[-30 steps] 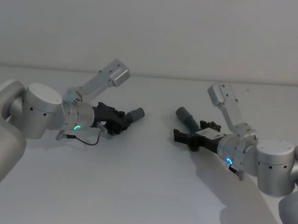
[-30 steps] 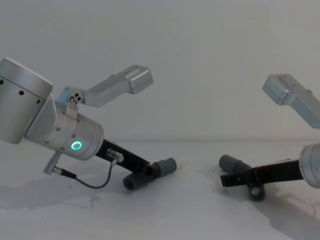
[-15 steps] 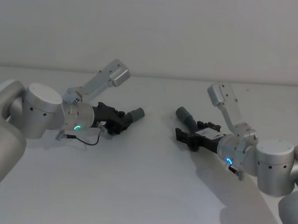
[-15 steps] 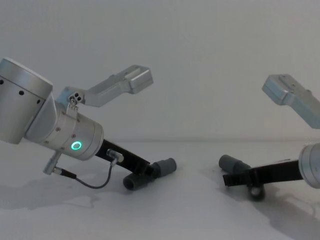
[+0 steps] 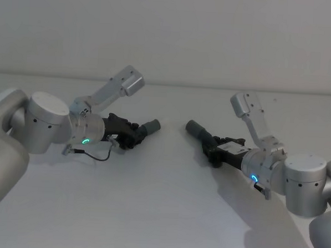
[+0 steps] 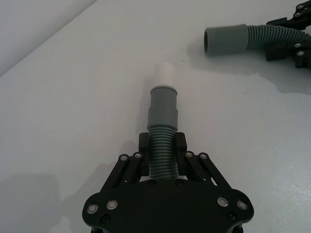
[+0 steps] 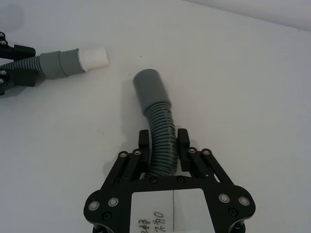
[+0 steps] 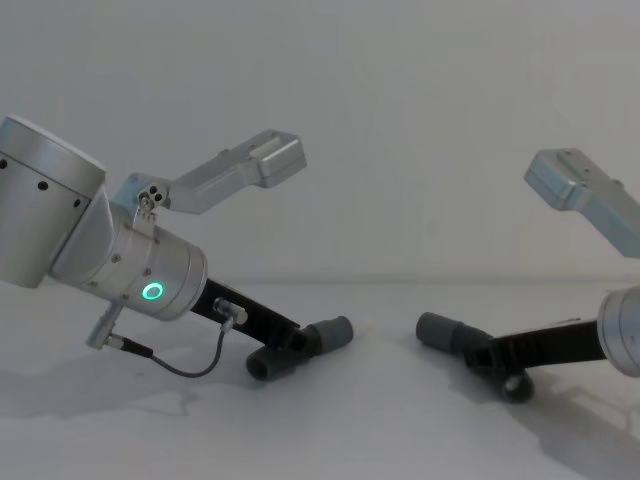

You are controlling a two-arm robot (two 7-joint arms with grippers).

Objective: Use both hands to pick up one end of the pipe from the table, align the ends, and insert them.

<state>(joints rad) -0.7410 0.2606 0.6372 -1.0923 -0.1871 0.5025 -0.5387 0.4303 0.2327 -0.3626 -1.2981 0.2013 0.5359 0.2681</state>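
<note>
Two grey ribbed pieces of the pipe are each held low over the white table [image 5: 161, 207]. My left gripper [image 5: 133, 134] [image 6: 162, 143] is shut on the ribbed part of one piece [image 6: 163, 160]. Its smooth cuff [image 6: 163, 104] [image 8: 335, 333] carries a whitish tip [image 6: 164, 75] and points toward the right arm. My right gripper [image 5: 211, 150] [image 7: 163, 138] is shut on the other curved piece [image 7: 160, 133]. That piece's grey cuff [image 5: 194, 128] [image 7: 149, 87] [image 8: 440, 332] points toward the left piece. A gap of table separates the two ends.
The plain white wall rises behind the table's far edge. The left arm's cable [image 8: 185, 365] hangs close to the table surface. Open table lies in front of both arms.
The right gripper's fingers have closed on its pipe piece. The piece's cuff has swung left, toward the left arm. The left arm has stayed still.
</note>
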